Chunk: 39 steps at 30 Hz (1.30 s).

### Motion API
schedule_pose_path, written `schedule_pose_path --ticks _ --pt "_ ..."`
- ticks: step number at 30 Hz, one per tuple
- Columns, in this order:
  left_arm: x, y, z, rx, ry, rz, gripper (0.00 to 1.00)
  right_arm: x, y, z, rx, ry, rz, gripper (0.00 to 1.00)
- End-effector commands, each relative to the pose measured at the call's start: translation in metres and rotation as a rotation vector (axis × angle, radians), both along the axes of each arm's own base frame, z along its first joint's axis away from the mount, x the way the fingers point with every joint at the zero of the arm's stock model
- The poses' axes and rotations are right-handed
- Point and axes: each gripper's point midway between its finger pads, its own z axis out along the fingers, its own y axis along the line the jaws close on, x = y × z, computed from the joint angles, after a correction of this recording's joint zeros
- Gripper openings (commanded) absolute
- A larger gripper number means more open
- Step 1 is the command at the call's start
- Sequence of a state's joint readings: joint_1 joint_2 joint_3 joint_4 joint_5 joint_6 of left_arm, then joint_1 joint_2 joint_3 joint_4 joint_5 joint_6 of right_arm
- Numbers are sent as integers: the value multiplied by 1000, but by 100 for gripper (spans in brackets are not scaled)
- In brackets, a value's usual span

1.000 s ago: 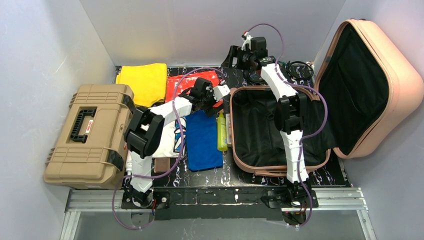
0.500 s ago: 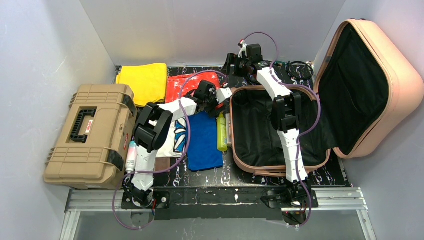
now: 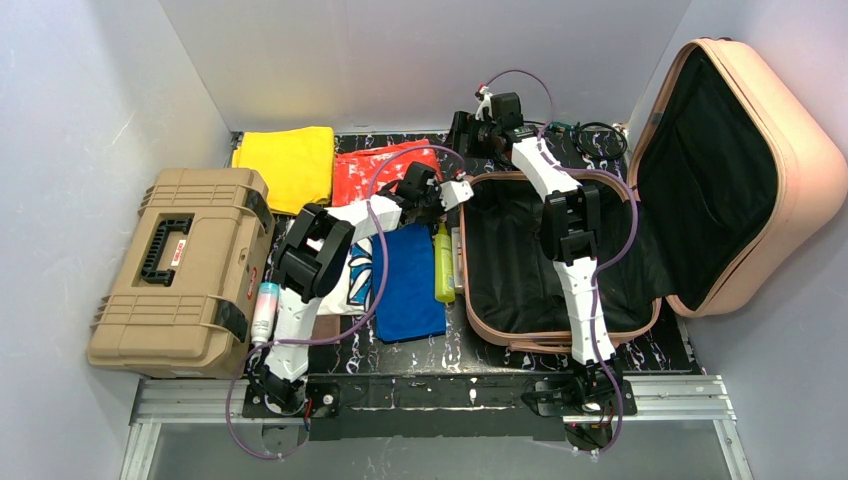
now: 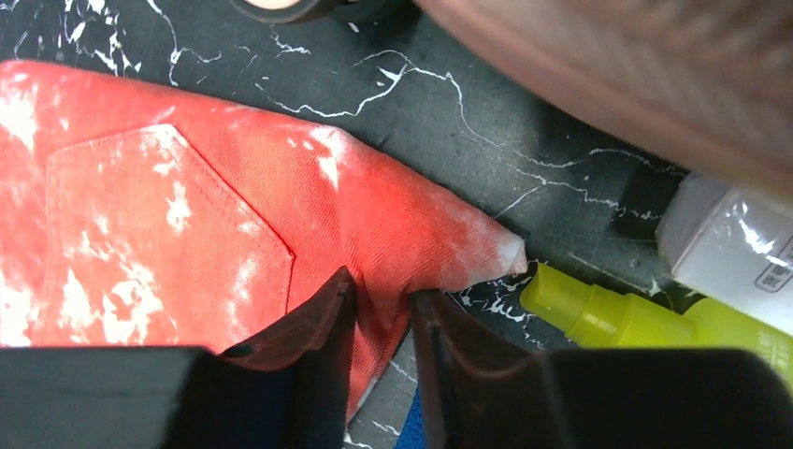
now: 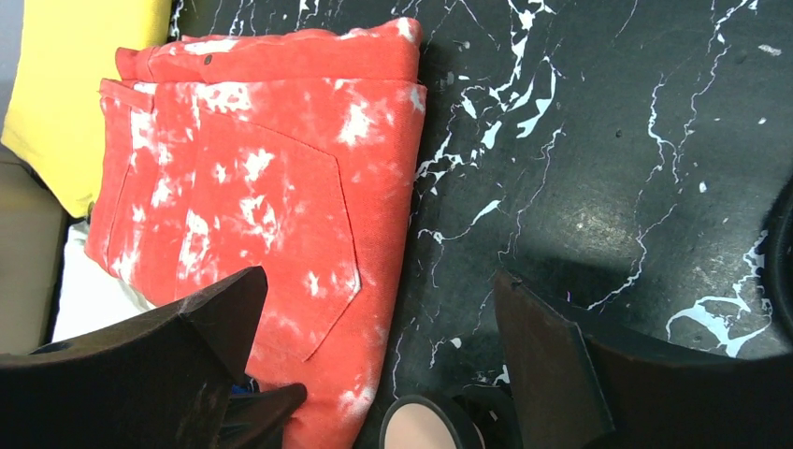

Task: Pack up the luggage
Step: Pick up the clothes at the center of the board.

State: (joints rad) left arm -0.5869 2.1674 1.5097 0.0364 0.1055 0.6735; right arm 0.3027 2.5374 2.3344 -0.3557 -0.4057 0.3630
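The luggage (image 3: 800, 160) is a peach-pink suitcase lying open at the right, its black-lined base (image 3: 520, 270) flat and its lid propped up. A red, white-speckled pair of trousers (image 3: 385, 165) lies folded just left of the base's far corner. My left gripper (image 3: 452, 192) is shut on the trousers' near right corner (image 4: 187, 206), with cloth pinched between its fingers (image 4: 323, 318). My right gripper (image 3: 470, 128) hangs open over the table's back. In its wrist view the trousers (image 5: 271, 178) lie under its left finger, with bare tabletop under the right one.
A tan toolbox (image 3: 175, 270) fills the left side, behind it a yellow cloth (image 3: 288, 165). A blue cloth (image 3: 408, 285), a white printed garment (image 3: 355, 280) and a yellow-green bottle lie beside the suitcase, and a white bottle beside the toolbox. Black cables (image 3: 598, 140) sit at the back.
My left gripper has slid right along the red trousers towards the suitcase corner and shut on their corner. The right gripper has lowered at the back, still open.
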Motion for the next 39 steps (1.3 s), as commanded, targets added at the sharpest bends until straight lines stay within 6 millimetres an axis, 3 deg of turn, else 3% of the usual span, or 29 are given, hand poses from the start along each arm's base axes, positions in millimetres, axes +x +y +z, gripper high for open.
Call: schedule_pose_path --ticks 1,3,12,21,33,39 --pt "2 -4 -1 8 7 -2 16 8 10 11 23 -52 12 100" --pt "4 -2 3 8 -2 14 0 7 12 13 31 -50 17 100" --pt "18 23 51 -117 -8 173 0 -5 32 37 145 -15 38 100" --pt "20 61 78 -271 67 290 0 -17 49 64 188 -34 60 100" --pt "12 82 101 -416 108 333 0 -51 86 72 388 168 47 100" --pt "15 95 115 -490 112 393 0 -64 94 60 377 239 12 100"
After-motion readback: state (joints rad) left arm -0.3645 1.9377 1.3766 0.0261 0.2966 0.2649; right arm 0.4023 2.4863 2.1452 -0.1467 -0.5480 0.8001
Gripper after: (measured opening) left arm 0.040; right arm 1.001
